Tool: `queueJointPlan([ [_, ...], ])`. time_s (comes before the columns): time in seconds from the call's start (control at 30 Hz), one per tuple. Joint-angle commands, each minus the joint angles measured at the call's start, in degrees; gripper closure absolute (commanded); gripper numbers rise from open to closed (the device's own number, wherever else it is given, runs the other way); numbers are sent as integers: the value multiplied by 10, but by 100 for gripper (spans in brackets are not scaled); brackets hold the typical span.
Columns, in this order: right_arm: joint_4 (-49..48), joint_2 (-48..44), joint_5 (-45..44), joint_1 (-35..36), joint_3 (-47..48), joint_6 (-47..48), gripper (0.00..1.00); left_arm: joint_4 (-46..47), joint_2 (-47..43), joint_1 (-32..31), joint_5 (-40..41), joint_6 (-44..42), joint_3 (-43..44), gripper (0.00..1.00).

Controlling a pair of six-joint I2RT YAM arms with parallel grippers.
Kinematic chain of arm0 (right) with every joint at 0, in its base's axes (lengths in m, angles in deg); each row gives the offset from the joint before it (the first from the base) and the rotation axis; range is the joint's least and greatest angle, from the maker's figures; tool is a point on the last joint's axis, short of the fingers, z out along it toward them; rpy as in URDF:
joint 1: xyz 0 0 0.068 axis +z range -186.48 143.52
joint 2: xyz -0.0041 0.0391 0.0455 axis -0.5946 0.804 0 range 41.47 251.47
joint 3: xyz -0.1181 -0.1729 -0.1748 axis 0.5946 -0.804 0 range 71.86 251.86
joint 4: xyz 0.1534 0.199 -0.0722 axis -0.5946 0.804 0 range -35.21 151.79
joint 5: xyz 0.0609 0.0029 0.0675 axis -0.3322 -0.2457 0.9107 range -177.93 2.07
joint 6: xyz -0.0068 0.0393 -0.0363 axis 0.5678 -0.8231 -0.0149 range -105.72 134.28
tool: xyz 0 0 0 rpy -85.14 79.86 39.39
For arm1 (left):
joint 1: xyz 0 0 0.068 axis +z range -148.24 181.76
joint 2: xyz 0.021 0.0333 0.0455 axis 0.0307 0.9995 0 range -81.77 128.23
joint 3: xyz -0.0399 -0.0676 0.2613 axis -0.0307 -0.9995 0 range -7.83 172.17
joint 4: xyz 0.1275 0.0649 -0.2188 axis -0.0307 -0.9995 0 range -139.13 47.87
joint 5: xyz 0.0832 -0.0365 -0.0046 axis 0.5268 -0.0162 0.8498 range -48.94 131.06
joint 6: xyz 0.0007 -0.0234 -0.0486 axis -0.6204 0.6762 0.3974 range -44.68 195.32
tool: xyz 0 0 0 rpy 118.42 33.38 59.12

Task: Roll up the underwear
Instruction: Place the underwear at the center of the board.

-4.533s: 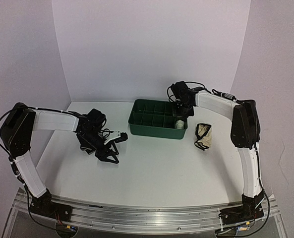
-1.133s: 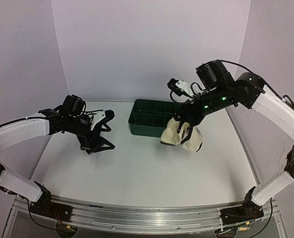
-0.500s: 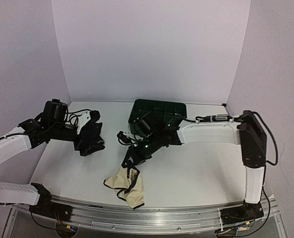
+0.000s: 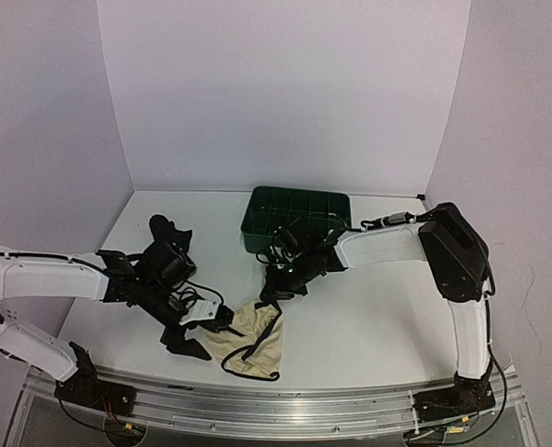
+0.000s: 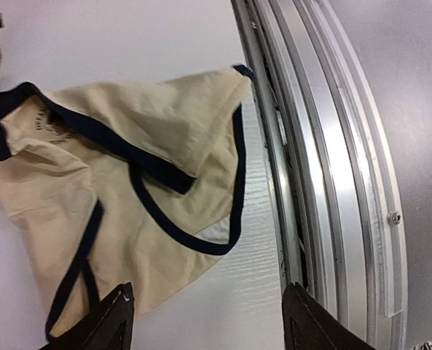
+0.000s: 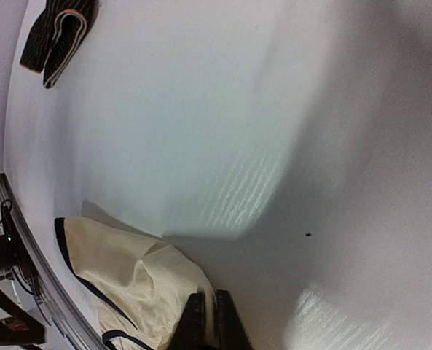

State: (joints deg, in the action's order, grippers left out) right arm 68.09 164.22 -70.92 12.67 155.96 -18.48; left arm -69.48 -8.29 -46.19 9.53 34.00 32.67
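I cannot tell whether the clenched right gripper pinches the crumpled cream, black-edged cloth underwear; left gripper spread over its edge.

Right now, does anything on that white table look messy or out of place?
Yes: the cream cloth underwear with black edging lies crumpled and half-folded, not rolled, close to the near edge of the table, beside the metal rail.

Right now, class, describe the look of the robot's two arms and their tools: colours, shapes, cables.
Both the left arm and right arm have white shells between black joints, with black cables looping alongside. The left tool and right tool are black, each two-fingered.
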Motion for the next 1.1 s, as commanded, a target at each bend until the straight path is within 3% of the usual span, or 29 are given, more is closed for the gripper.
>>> queueJointPlan([
  [0.0, 1, -29, -45, 7, -3, -13, 79, -14, 92, -27, 33, -80, 33, 29],
  [0.13, 86, -56, -108, 9, 27, 8, 42, -12, 155, -31, 42, -85, 72, 28],
  [0.23, 158, -116, -216, 30, 26, 45, 30, -3, 150, -37, 31, -122, 60, 27],
  [0.3, 210, -149, -299, 55, 29, 62, 27, 2, 145, -47, 37, -147, 43, 28],
  [0.4, 275, -185, -371, 104, 29, 64, 32, 5, 146, -60, 44, -183, 30, 33],
  [0.5, 307, -190, -364, 173, 24, 68, 55, 4, 144, -69, 44, -225, 17, 38],
  [0.67, 290, -151, -369, 292, 19, 89, 64, 22, 145, -72, 46, -239, 6, 43],
  [0.8, 138, -154, -408, 343, -48, 159, 63, 50, 152, -72, 53, -230, -4, 50],
  [0.93, -39, -193, -444, 349, -158, 222, 63, 84, 154, -72, 72, -221, -17, 60],
  [1.07, -138, -200, -440, 349, -221, 302, 60, 104, 156, -72, 77, -226, -22, 65],
])
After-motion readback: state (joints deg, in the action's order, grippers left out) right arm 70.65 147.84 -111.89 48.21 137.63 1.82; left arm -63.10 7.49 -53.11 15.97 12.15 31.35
